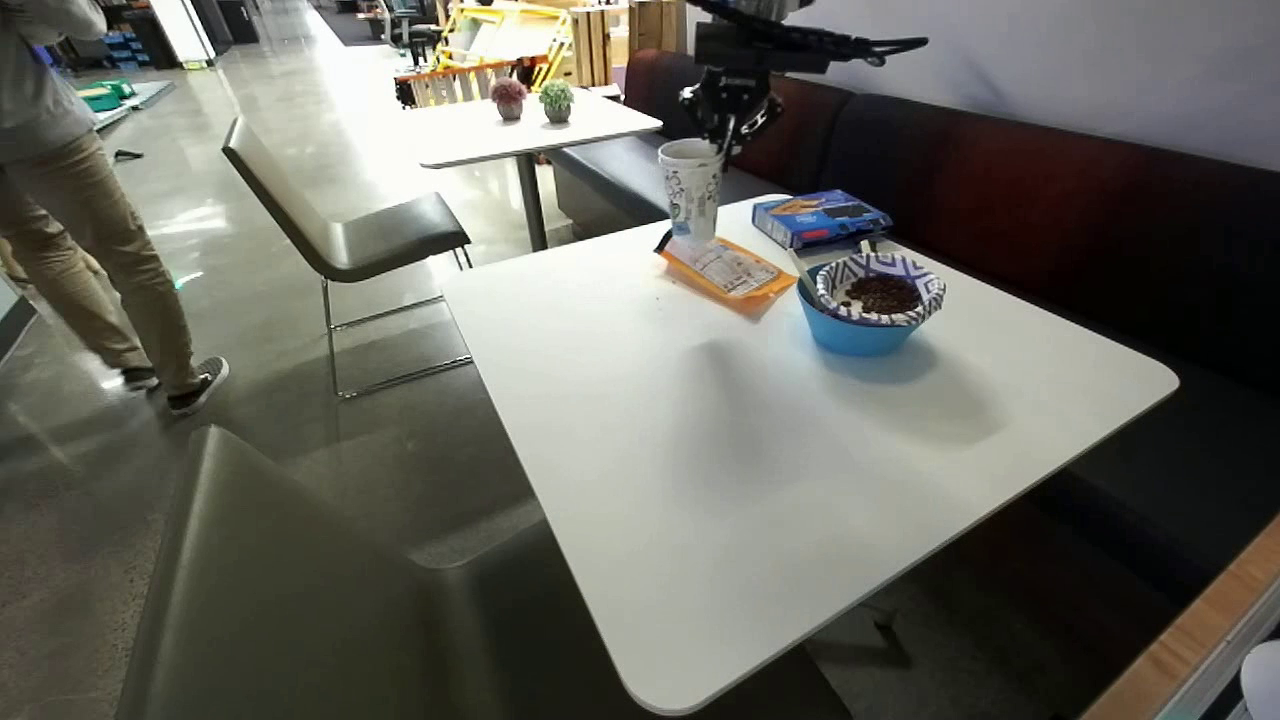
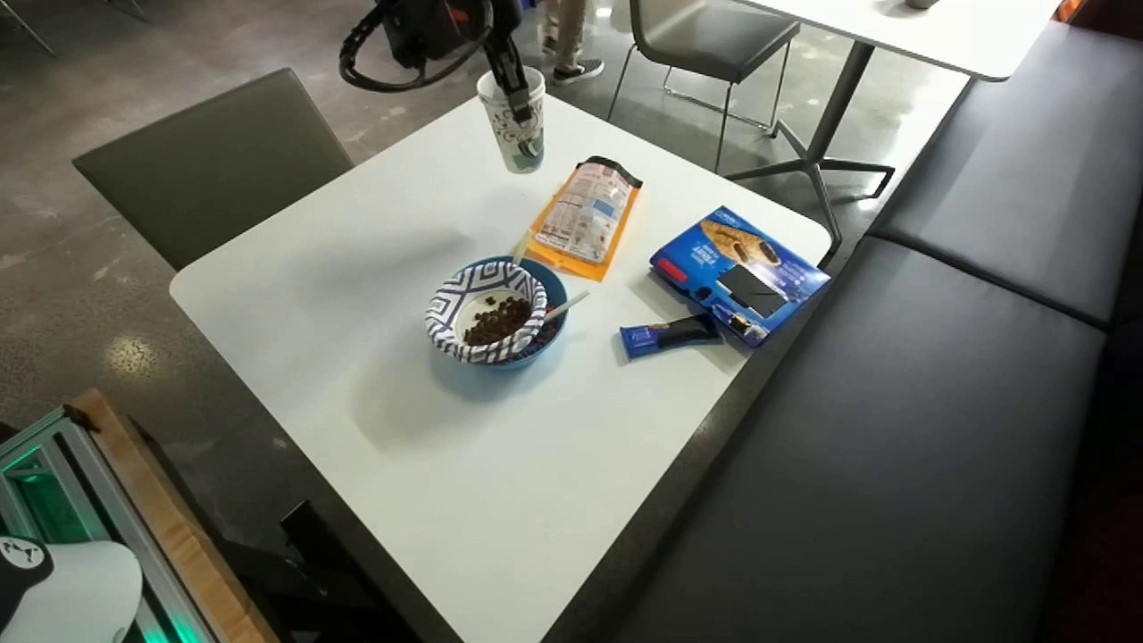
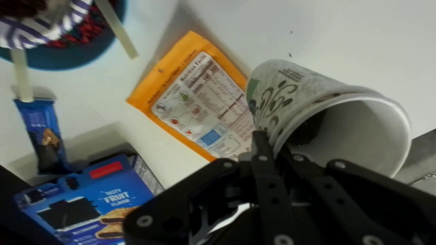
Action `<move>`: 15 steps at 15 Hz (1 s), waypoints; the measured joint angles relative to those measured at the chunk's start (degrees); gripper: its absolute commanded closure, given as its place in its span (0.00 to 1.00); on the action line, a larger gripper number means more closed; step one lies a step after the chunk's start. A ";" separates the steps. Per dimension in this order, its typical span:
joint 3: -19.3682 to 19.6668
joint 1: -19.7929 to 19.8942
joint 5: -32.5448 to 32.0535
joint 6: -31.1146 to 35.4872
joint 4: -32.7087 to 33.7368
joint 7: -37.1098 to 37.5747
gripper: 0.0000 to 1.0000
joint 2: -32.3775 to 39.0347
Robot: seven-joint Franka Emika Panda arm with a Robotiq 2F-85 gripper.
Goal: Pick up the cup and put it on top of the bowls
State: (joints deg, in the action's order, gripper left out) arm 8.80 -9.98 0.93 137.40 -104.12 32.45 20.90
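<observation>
The white patterned paper cup (image 1: pixel 690 195) is upright, near the far end of the table in an exterior view (image 2: pixel 523 145). My gripper (image 1: pixel 728 142) is shut on its rim, one finger outside and one inside, as the wrist view (image 3: pixel 274 146) shows. In the wrist view the cup (image 3: pixel 282 88) has a green mark near its base and appears raised above the tabletop. The light-blue bowl (image 1: pixel 860 338) sits on the table, apart from the cup. A patterned white-and-dark paper bowl (image 2: pixel 446 308) with brown bits rests tilted in it, with red bits below.
An orange pouch (image 2: pixel 585 214) lies between cup and bowls. A flat blue box (image 2: pixel 741 272) and a small blue-wrapped bar (image 2: pixel 665 336) lie beside it. Pale utensil handles (image 3: pixel 117 32) stick out of the bowls. A dark bench (image 2: pixel 893 429) runs along the table (image 1: pixel 700 480).
</observation>
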 measured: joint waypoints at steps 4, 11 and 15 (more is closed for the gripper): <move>-0.55 5.02 3.10 -8.41 -6.08 -1.96 0.99 -7.62; -0.89 13.99 10.92 -18.78 -10.70 -20.50 0.95 -13.72; -1.08 14.44 10.95 -18.83 -11.26 -21.95 0.95 -13.55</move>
State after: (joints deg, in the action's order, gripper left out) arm 7.72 4.46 11.88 118.57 -115.38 10.50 7.35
